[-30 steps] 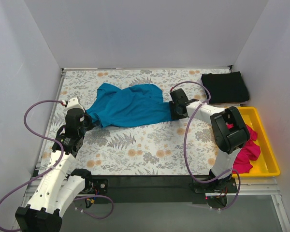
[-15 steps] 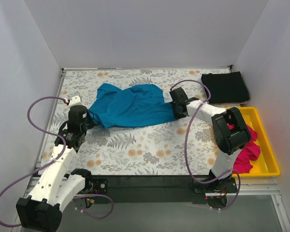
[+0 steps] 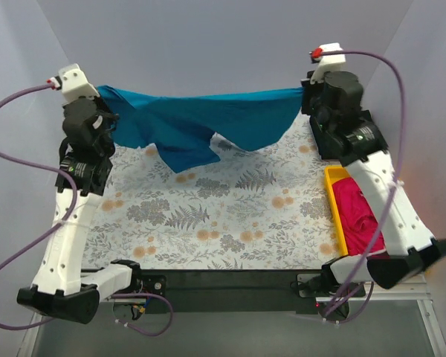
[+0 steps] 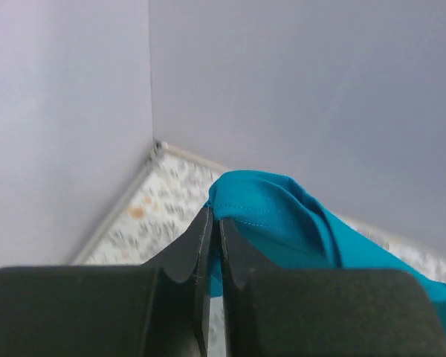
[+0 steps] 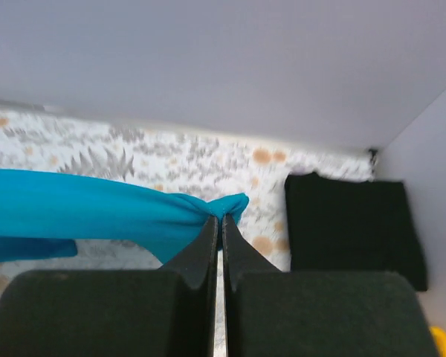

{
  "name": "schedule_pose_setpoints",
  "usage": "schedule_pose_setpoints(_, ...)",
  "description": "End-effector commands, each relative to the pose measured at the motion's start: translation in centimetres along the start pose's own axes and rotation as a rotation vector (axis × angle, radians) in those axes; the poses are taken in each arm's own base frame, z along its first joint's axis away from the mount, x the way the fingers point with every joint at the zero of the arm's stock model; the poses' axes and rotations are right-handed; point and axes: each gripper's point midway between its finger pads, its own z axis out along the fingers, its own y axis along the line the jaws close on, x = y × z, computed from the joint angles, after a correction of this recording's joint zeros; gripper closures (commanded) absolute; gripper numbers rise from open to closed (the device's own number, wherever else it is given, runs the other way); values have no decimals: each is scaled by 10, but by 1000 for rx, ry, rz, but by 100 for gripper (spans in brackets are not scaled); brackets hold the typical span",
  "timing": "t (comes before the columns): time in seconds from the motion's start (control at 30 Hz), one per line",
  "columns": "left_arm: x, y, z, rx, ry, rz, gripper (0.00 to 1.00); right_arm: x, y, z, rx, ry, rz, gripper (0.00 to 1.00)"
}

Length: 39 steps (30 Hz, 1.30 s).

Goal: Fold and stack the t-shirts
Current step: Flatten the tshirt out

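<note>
The teal-blue t-shirt [image 3: 208,119] hangs stretched in the air between both grippers, high over the far half of the table. My left gripper [image 3: 108,95] is shut on its left edge, which also shows in the left wrist view [image 4: 275,216]. My right gripper [image 3: 303,95] is shut on its right edge, seen bunched in the right wrist view [image 5: 134,208]. The folded black t-shirt [image 5: 349,223] lies at the far right corner, hidden behind the right arm in the top view. The magenta-pink t-shirt [image 3: 360,216] lies crumpled in the yellow tray [image 3: 333,178].
The floral tablecloth [image 3: 208,223] covers the table. White walls close in the left, back and right sides. The yellow tray stands along the right edge. The black base rail [image 3: 230,279] runs along the near edge.
Both arms have risen from the table, lifting the teal-blue t-shirt off it and pulling it wide. It lay crumpled on the cloth before and now hangs in the air.
</note>
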Motion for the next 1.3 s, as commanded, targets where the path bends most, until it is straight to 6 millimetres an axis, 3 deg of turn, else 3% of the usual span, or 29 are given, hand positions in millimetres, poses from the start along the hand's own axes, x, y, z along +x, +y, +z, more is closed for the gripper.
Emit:
schedule_pose_setpoints(0.0, -113, 40, -52, -97, -296, 32, 100, -50, -22, -54, -6, -146, -71, 99)
schedule_pose_setpoints(0.17, -178, 59, -113, -55, -495, 96, 100, -90, -26, -132, -123, -335, -105, 99)
schedule_pose_setpoints(0.27, -208, 65, -146, -15, -590, 103, 100, -100, -31, -168, -156, -413, -131, 99)
schedule_pose_setpoints(0.37, -229, 63, -167, 35, -652, 126, 100, -102, -32, -188, -182, -449, -148, 99)
schedule_pose_setpoints(0.5, -235, 47, -162, 88, -661, 199, 100, -99, -28, -191, -207, -444, -155, 99)
schedule_pose_setpoints(0.63, -216, 12, -117, 152, -592, 289, 100, -88, -25, -170, -194, -390, -164, 99)
schedule_pose_setpoints(0.77, -143, -39, -40, 268, -411, 381, 100, -45, -19, -115, -144, -229, -197, 99)
schedule_pose_setpoints(0.8, -106, -48, -18, 292, -336, 418, 100, -23, -16, -95, -132, -182, -210, 99)
schedule_pose_setpoints(0.87, -58, -61, 11, 327, -242, 454, 100, 14, -15, -61, -86, -90, -240, 99)
schedule_pose_setpoints(0.9, -24, -68, 32, 334, -170, 474, 100, 30, -14, -46, -68, -60, -247, 99)
schedule_pose_setpoints(0.93, 23, -69, 49, 341, -80, 504, 100, 59, -14, -26, -44, -14, -252, 99)
schedule_pose_setpoints(0.97, 39, -72, 60, 343, -66, 507, 100, 83, -9, -5, -46, 42, -262, 99)
schedule_pose_setpoints(1.0, 79, -76, 77, 353, 9, 525, 100, 100, -7, 7, -41, 75, -262, 99)
schedule_pose_setpoints(1.03, 111, -75, 84, 358, 64, 534, 100, 116, -7, 22, -27, 84, -258, 99)
schedule_pose_setpoints(1.07, 127, -77, 92, 363, 78, 533, 100, 143, -4, 42, -26, 142, -267, 99)
schedule_pose_setpoints(1.17, 190, -87, 117, 394, 169, 540, 100, 186, -2, 80, -16, 217, -291, 99)
schedule_pose_setpoints(1.2, 203, -90, 122, 405, 198, 530, 100, 197, -2, 88, -16, 238, -303, 99)
schedule_pose_setpoints(1.23, 231, -90, 130, 405, 256, 538, 100, 212, -3, 102, -15, 259, -313, 99)
schedule_pose_setpoints(1.27, 238, -92, 134, 405, 264, 533, 100, 212, -2, 110, -14, 248, -325, 99)
